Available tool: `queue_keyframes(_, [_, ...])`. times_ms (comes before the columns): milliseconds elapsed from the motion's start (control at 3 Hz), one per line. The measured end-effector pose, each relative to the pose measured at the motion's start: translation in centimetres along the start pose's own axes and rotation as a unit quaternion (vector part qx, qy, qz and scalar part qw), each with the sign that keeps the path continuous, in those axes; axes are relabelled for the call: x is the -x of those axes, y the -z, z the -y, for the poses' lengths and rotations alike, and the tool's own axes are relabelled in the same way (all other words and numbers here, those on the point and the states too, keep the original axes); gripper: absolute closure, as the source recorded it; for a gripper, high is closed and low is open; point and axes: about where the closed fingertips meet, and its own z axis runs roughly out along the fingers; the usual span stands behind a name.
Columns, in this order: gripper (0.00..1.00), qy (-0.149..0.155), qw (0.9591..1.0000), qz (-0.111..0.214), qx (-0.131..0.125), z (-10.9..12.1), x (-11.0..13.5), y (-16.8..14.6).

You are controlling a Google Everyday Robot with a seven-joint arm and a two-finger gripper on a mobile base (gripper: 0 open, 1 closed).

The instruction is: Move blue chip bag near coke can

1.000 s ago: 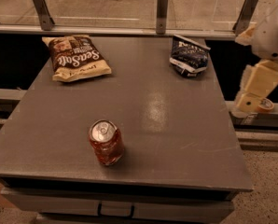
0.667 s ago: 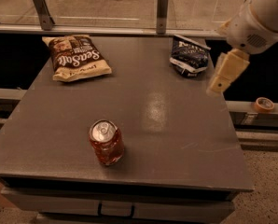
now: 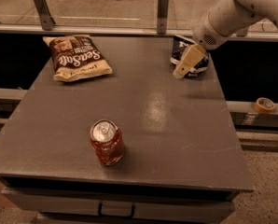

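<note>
The blue chip bag [image 3: 182, 53] lies at the far right of the grey table [image 3: 143, 125], partly covered by my arm. My gripper [image 3: 184, 66] hangs over the bag's front edge, its cream fingers pointing down and to the left. The coke can [image 3: 106, 142], red-orange with a silver top, stands upright near the table's front left, far from the bag and the gripper.
A brown-and-cream "Sea Salt" bag [image 3: 77, 57] lies at the far left of the table. A metal rail [image 3: 106, 29] runs behind the table. A roll of tape [image 3: 265, 105] sits on a ledge to the right. A drawer handle [image 3: 116, 210] shows below the table front.
My arm has swung in from the right, off the table's edge, to over the blue chip bag. The bag, the can and the Sea Salt bag have not moved.
</note>
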Motion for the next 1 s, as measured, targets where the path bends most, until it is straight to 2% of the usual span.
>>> queue_keyframes(333, [0.00, -0.029, 0.9995, 0.013, 0.001, 2.0, 0.1, -3.8])
queue_keyframes(667, [0.18, -0.052, 0.9986, 0.012, -0.004, 3.1, -0.9, -5.6])
queue_keyframes(1000, [0.41, -0.065, 0.9978, 0.011, -0.007, 3.4, -1.8, -6.0])
